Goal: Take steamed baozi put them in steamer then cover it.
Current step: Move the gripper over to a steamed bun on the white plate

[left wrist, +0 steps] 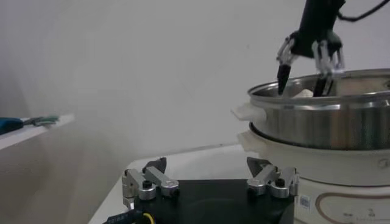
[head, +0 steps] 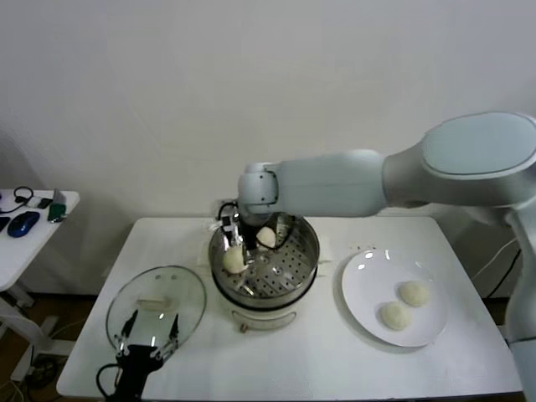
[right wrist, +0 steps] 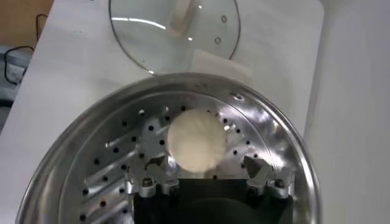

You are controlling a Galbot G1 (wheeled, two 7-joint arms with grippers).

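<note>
Far left, the round clear glass lid with the cream bar handle lies flat on the white surface, right ahead of the left gripper, whose jaws stand apart and empty. The handle's long axis looks to run roughly crosswise to those jaws.

Next over, the right gripper hangs inside the shiny round steel steamer, jaws spread wide with one smooth cream-white bun sitting loose between them, another bun just beside.

Right of that, two buns wait on the flat white plate. I'd say we're mid-loading: next, lift clear and fetch those.
</note>
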